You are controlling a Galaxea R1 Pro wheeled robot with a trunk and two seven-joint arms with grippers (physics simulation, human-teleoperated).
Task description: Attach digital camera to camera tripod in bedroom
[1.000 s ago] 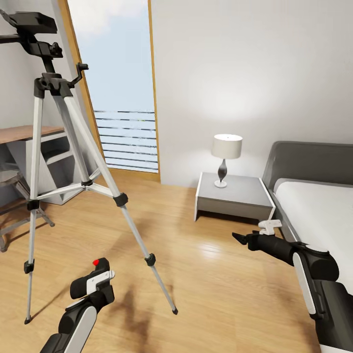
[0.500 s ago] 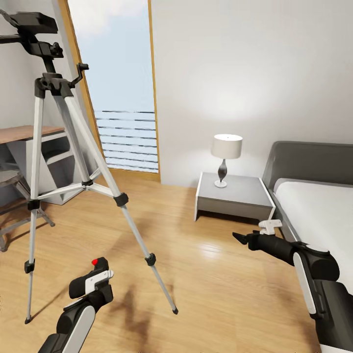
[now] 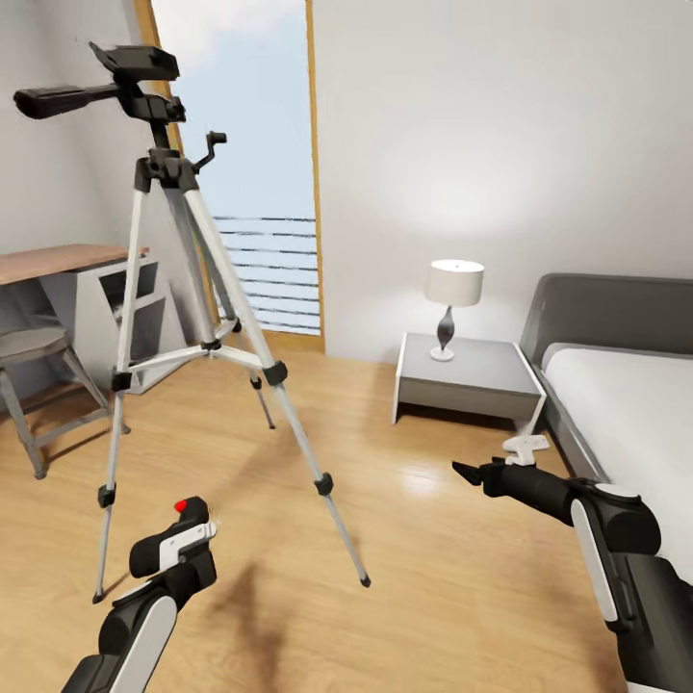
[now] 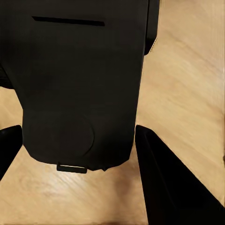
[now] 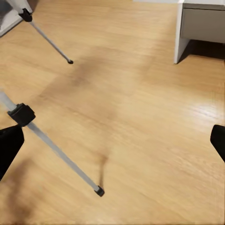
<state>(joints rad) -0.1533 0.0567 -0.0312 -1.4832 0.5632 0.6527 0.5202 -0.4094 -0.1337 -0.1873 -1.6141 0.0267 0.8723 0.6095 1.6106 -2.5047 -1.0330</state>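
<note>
Left hand (image 3: 189, 517) gripping digital camera (image 4: 77, 84), right hand (image 3: 462, 472) wide, tripod (image 3: 183, 289) nearby

A grey nightstand (image 3: 470, 377) stands against the white wall (image 3: 500, 144), just beside the bed (image 3: 626, 404) with its dark grey headboard (image 3: 602, 313). A lit white lamp (image 3: 454, 306) sits on the nightstand's back half. A tall wood-framed window (image 3: 252, 173) shows sky and horizontal slats low down. At the far left a wooden table (image 3: 58, 262) carries grey shelves (image 3: 125, 308) beneath it, with a grey stool (image 3: 38, 380) in front. Light wood floor (image 3: 404, 539) runs throughout
</note>
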